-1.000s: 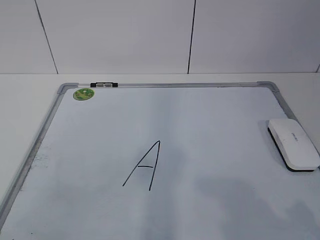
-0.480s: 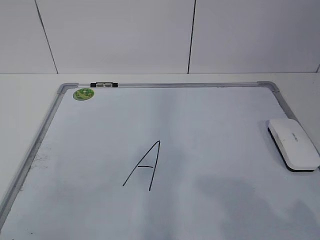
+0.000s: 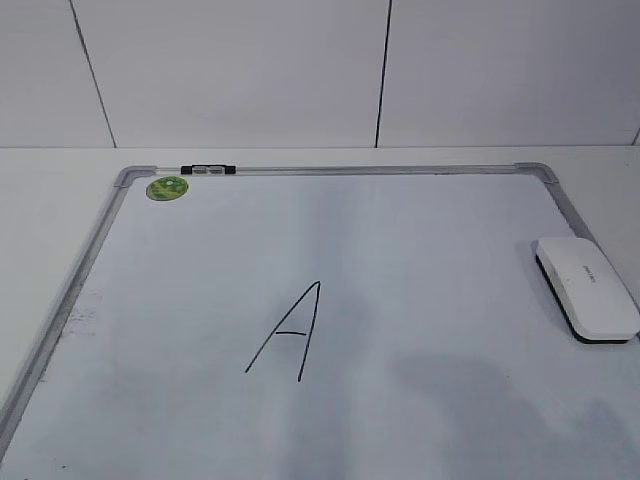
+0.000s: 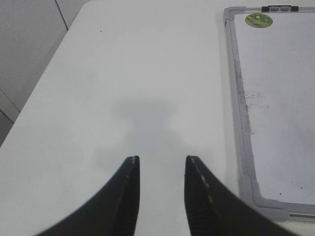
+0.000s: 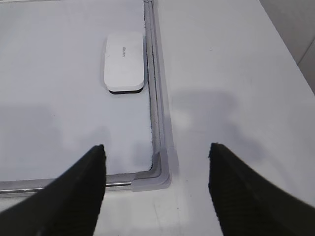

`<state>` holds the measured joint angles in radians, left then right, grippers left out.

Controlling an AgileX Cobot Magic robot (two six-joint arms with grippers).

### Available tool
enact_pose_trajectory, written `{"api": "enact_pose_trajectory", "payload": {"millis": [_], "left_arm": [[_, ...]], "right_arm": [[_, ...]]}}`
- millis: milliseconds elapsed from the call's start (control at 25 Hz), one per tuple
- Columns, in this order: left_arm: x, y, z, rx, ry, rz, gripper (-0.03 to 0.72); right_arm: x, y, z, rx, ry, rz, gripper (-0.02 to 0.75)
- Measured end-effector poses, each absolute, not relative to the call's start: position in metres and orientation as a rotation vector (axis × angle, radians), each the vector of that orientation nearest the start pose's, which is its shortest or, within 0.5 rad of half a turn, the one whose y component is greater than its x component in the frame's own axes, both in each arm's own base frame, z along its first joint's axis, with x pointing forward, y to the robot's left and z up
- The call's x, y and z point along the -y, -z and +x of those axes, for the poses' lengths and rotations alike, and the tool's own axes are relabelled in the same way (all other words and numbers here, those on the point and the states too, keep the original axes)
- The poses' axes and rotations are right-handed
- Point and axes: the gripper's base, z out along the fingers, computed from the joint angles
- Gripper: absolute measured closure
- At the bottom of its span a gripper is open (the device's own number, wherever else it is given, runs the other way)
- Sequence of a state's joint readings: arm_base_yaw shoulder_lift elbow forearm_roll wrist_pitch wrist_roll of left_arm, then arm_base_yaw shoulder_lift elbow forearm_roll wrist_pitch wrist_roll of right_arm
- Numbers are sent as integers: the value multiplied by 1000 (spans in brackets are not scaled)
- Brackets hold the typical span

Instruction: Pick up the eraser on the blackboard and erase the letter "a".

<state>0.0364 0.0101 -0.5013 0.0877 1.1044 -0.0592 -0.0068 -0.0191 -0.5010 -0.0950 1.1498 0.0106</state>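
The white eraser [image 3: 586, 288] lies flat on the blackboard [image 3: 420, 250] by its right frame, black felt down. It also shows in the right wrist view [image 5: 124, 61]. A tall capital "A" [image 3: 288, 335] is drawn mid-board. No small letter "a" shows in any view. My right gripper [image 5: 156, 147] is open wide above the board's near right corner, the eraser ahead of it and apart. My left gripper [image 4: 162, 160] is open and empty over the bare table left of the board [image 4: 275, 98]. Neither gripper shows in the exterior view.
A round green sticker [image 3: 167, 188] sits at the board's far left corner, also seen in the left wrist view [image 4: 259, 20]. A black clip [image 3: 208, 170] sits on the far frame. The white table [image 4: 123, 73] surrounds the board. A tiled wall stands behind.
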Motion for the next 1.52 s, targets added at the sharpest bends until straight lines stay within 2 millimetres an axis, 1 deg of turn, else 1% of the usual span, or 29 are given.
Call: {"api": "enact_pose_trajectory", "payload": {"millis": [1520], "left_arm": [[-7,-274,-6,-2092,-92,-106,453]], "right_arm": [[8,-271,-12,-2109,113,28,211]]}}
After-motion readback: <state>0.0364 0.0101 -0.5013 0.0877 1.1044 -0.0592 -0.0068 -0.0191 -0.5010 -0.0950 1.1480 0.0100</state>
